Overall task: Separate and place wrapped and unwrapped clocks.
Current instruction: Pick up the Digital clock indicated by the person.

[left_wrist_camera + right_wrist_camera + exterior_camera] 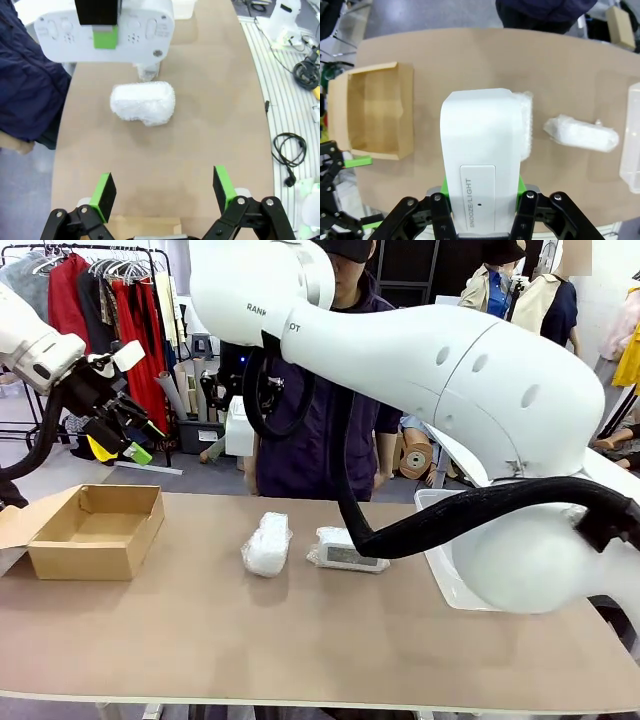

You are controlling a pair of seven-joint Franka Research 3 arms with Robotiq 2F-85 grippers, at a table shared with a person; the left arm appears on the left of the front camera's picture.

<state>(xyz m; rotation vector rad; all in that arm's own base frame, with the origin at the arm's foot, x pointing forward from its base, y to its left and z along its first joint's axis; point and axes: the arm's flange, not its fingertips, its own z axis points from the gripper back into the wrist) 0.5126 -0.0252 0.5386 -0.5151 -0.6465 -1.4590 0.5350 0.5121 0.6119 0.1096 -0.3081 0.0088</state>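
Gripping bare clock (480, 140), right claw (482, 190) overhangs wrapped clocks (267, 543); left claw (164, 187) gapes near cardboard box (80, 560).

The bare clock (480, 165) is smooth white plastic with a soft shine. The left wrapped clock (267, 543) and the right wrapped clock (345, 552) sit in bumpy, cloudy bubble wrap. The box (95, 530) is dull brown cardboard, the table (200, 640) is a flat, matt brown top, maybe board or thick paper, and the pads (106, 192) on the left gripper (162, 177) are matt green on black fingers.
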